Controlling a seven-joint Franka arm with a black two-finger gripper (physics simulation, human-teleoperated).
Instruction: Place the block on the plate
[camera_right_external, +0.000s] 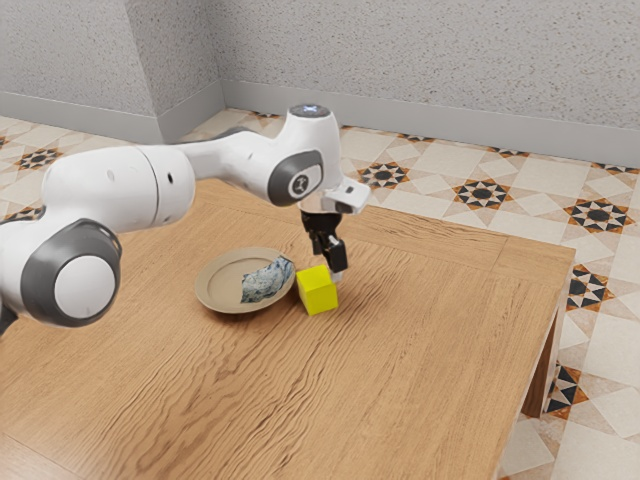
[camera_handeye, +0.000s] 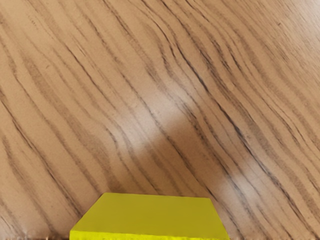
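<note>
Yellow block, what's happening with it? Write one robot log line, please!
yellow block: off plate | gripper: at block, grip unclear | blue-gray thing: on plate | placing: not done

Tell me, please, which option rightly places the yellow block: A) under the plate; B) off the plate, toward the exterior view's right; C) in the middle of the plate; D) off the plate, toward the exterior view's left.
B: the yellow block shows just outside the rim of the plate, toward the exterior view's right.
</note>
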